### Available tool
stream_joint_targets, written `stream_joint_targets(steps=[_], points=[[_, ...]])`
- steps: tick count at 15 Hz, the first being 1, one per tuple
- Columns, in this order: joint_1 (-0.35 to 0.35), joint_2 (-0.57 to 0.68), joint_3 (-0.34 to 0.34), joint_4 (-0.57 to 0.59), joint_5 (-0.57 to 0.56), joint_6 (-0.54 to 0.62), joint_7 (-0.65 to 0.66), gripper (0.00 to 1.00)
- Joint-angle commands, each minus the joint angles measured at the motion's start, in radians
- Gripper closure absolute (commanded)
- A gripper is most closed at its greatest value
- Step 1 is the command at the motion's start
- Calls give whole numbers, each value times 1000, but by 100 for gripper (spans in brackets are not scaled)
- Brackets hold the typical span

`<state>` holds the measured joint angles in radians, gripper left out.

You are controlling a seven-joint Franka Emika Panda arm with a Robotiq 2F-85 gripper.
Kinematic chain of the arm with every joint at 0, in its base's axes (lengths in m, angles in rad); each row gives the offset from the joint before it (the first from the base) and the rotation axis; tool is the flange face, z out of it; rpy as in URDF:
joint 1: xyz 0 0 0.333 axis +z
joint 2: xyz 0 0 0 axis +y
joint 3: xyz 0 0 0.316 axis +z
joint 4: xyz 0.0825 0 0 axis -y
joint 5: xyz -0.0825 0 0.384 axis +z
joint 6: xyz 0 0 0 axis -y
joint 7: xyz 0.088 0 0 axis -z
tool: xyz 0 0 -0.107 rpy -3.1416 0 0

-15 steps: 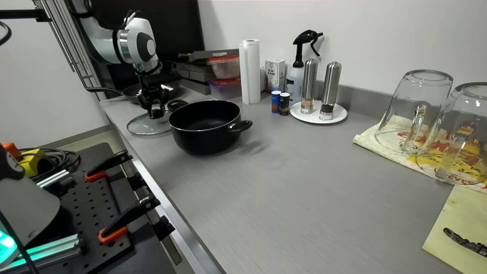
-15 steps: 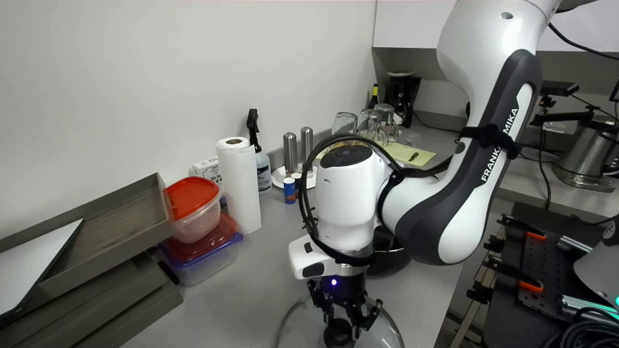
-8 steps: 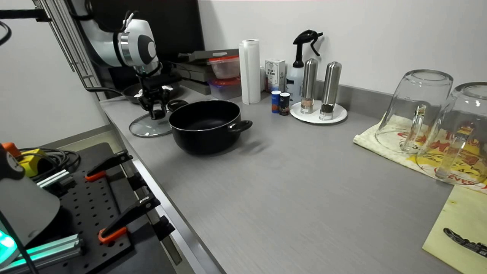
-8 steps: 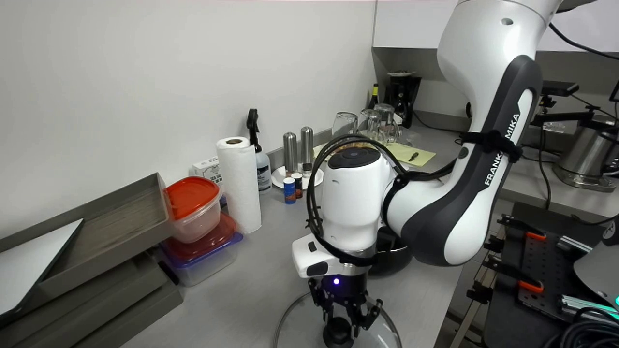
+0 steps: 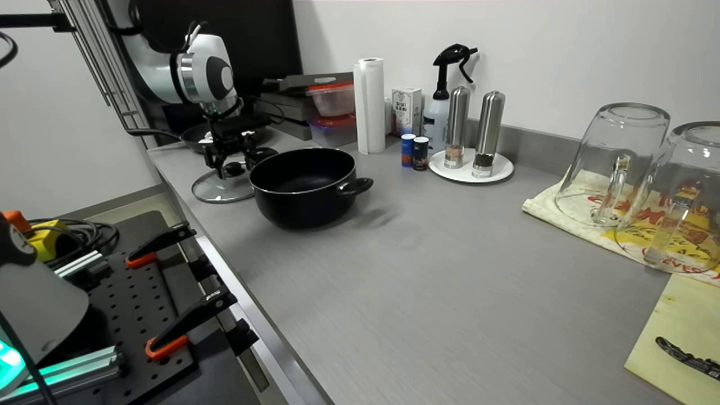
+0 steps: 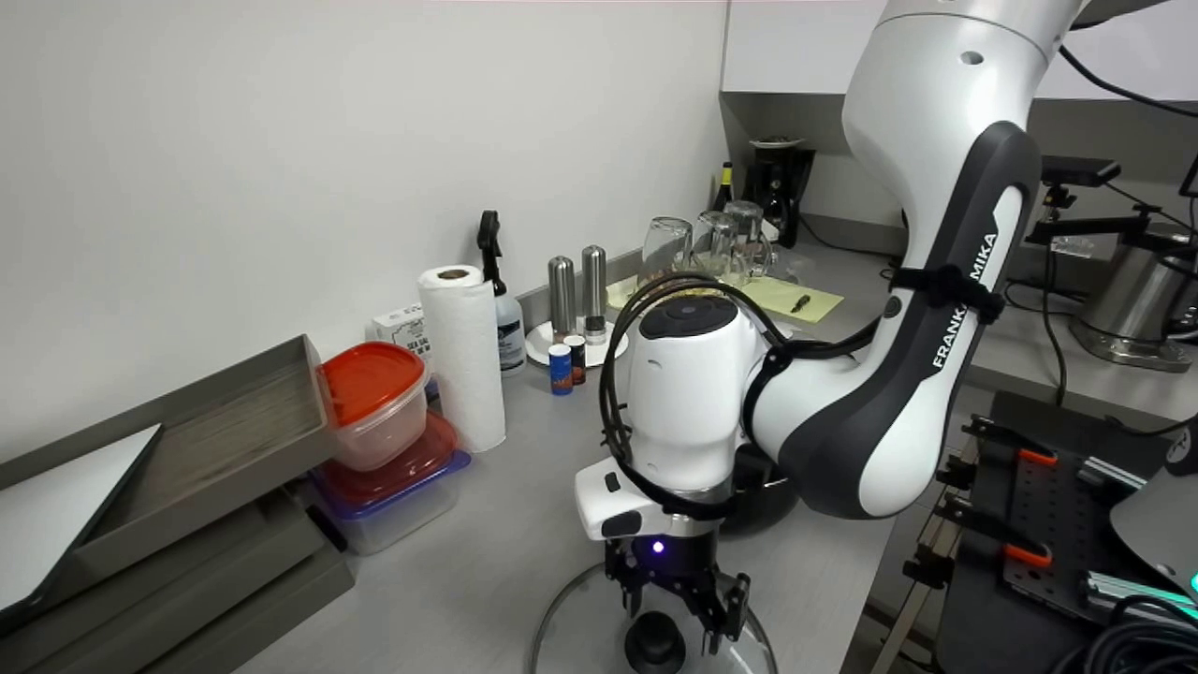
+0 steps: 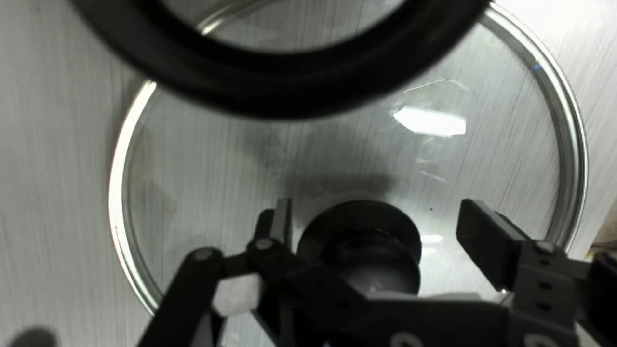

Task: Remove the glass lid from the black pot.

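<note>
The glass lid (image 5: 216, 191) lies flat on the grey counter beside the black pot (image 5: 306, 202), with its metal rim showing round most of its edge in the wrist view. Uncovered, the pot stands upright; the arm partly hides it in an exterior view (image 6: 760, 510). Around the lid's black knob (image 7: 385, 262), my gripper (image 7: 379, 224) stands open. There is a gap between the knob and each of the fingers (image 7: 487, 241), so nothing is held. A black curved band, apparently the pot's handle (image 7: 289, 91), crosses the top of the wrist view.
A frying pan (image 5: 194, 135) sits behind the gripper. Plastic containers (image 6: 374, 402), a paper towel roll (image 6: 463, 360) and a white plate (image 5: 471, 174) with two grinders stand along the wall. Glass mugs (image 5: 613, 163) are farther along. The counter's front edge (image 5: 236, 281) runs close to the lid.
The fingers, shut on the knob before, have spread apart from it. The lid shifted slightly in the first half second and has stayed put since.
</note>
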<state>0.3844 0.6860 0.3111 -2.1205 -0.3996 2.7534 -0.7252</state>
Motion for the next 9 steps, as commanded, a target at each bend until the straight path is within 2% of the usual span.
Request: stream_joint_targets(steps=[1,9], points=[[12,4,-12,-9,-29,24,38,0],[16,-83,2,-15,-31,78,47,0]])
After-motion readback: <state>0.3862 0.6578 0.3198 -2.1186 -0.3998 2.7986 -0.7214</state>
